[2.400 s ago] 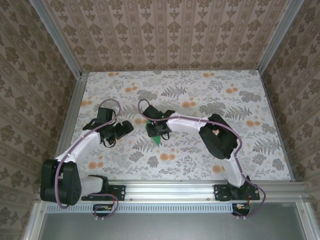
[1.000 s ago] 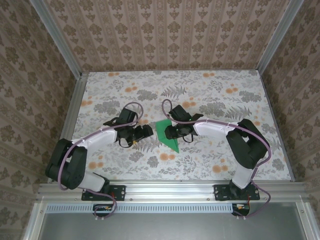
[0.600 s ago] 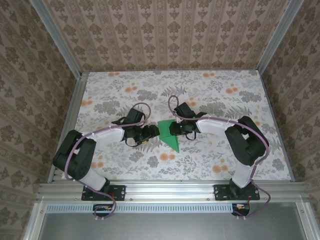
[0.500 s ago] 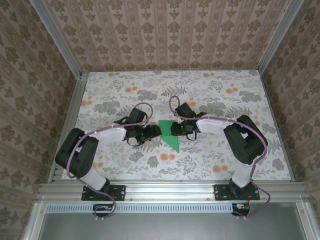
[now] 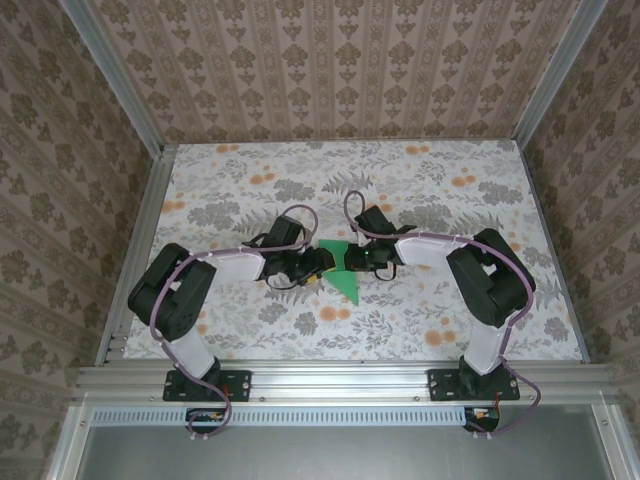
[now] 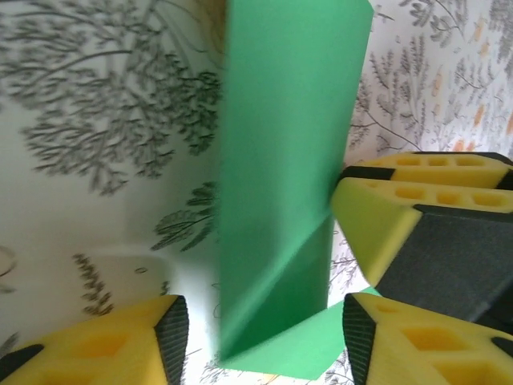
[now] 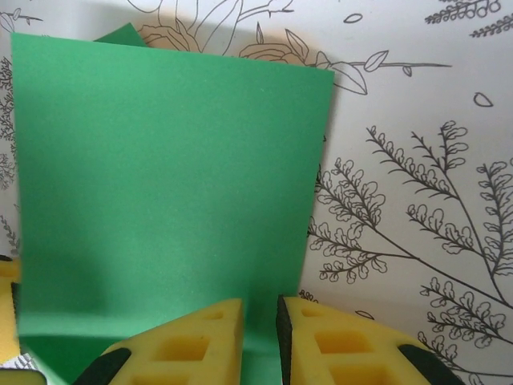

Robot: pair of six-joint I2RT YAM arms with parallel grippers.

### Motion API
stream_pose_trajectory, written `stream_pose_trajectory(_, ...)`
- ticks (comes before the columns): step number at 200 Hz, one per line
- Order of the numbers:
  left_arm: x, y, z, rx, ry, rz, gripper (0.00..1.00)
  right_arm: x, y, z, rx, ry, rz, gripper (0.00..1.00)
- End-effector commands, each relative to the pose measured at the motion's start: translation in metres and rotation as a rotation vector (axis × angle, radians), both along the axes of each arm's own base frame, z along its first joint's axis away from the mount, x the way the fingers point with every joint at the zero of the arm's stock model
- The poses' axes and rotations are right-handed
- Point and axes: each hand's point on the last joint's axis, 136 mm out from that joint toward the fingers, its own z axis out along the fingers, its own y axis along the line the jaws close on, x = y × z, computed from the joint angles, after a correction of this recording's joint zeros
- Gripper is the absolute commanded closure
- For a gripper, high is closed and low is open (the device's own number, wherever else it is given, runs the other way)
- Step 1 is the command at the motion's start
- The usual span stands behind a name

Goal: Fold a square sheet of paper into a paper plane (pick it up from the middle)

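Note:
The square sheet of paper (image 5: 343, 283) is bright green and partly folded, with a point toward the near edge in the top view. My right gripper (image 5: 354, 258) holds its upper part. In the right wrist view the yellow fingers (image 7: 200, 341) stand almost together, pinching the paper (image 7: 160, 176) in the narrow gap at my right gripper (image 7: 260, 333). My left gripper (image 5: 318, 263) meets the sheet from the left. In the left wrist view a raised flap of the paper (image 6: 280, 160) stands between the jaws of my left gripper (image 6: 260, 341), which are apart and not touching it.
The table (image 5: 450, 200) wears a floral cloth, with patterned walls on three sides and a metal rail (image 5: 340, 378) along the near edge. The right gripper's yellow fingers (image 6: 385, 216) crowd the right of the left wrist view.
My left arm has reached right until its gripper straddles the paper, its jaws narrowing. The right gripper has tightened on the sheet and shifted slightly right.

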Motion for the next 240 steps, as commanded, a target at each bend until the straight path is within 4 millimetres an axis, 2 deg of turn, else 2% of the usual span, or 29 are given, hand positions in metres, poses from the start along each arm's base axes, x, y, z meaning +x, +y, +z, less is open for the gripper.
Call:
stream_pose_trajectory(1,0.008,-0.020,0.019,-0.092,-0.047,-0.025,0.46,-0.005,0.000,-0.010,0.022,0.042,-0.004,0.78)
stream_pose_trajectory(28,0.011,-0.022,0.023,-0.120,-0.085,-0.027,0.50,-0.004,-0.001,-0.010,0.043,0.057,-0.016,0.78)
stream_pose_trajectory(73,0.010,-0.023,0.030,-0.155,-0.136,-0.046,0.50,-0.002,-0.006,-0.015,0.069,0.092,-0.043,0.78)
stream_pose_trajectory(139,-0.009,-0.017,0.026,-0.166,-0.153,-0.119,0.53,-0.001,-0.008,-0.023,0.095,0.148,-0.065,0.78)
stream_pose_trajectory(184,-0.013,-0.018,0.029,-0.195,-0.183,-0.144,0.55,0.000,-0.010,-0.025,0.098,0.164,-0.069,0.78)
stream_pose_trajectory(215,-0.014,-0.016,0.025,-0.178,-0.184,-0.145,0.68,0.000,-0.010,-0.025,0.103,0.167,-0.071,0.78)
stream_pose_trajectory(240,-0.012,-0.015,0.022,-0.157,-0.185,-0.142,0.80,0.004,-0.009,-0.016,0.120,0.147,-0.067,0.76)
